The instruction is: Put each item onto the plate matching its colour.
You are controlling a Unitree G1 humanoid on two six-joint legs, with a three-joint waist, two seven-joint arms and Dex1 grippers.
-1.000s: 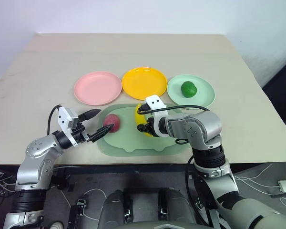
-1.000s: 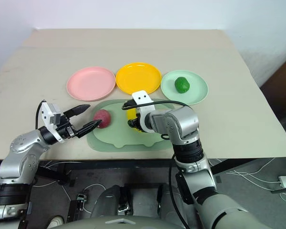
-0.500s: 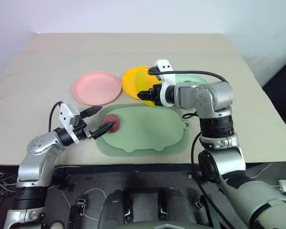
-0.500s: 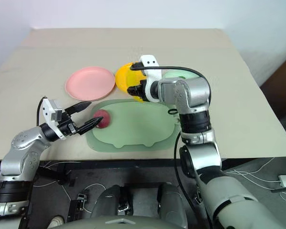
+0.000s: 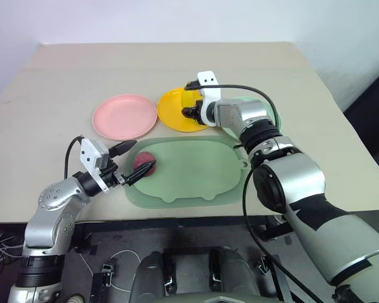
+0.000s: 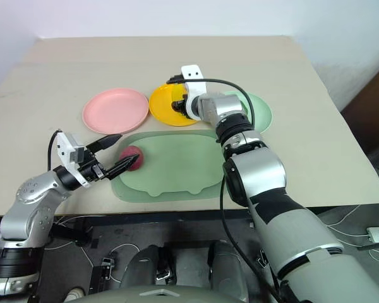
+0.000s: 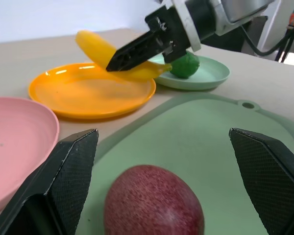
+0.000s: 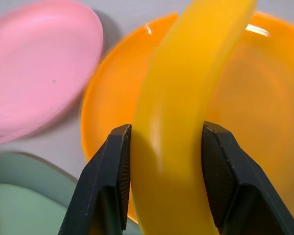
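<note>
1. From my head views, my right tool is over the yellow-orange plate, its fingers closed on the yellow banana. The banana is hard to make out there, hidden behind the wrist.
2. My right wrist view fills that gap: the banana stands between my two black fingers, clamped on both sides, with the yellow-orange plate directly behind it and the pink plate beside.
3. My left tool hangs at the near left edge of the pale-green tray, fingers spread wide and holding nothing. The dark red-pink fruit lies on the tray at its fingertips.
4. My left wrist view shows the fruit close up between my open fingers, apart from both. Whether a tip touches it I cannot tell from above.
5. That same view shows the green lime resting on the mint-green plate, behind my right tool; in the head views my right arm covers the lime.
6. All three plates sit in a row on the beige counter beyond the tray.
7. I can read no writing, brand or label anywhere.
</note>
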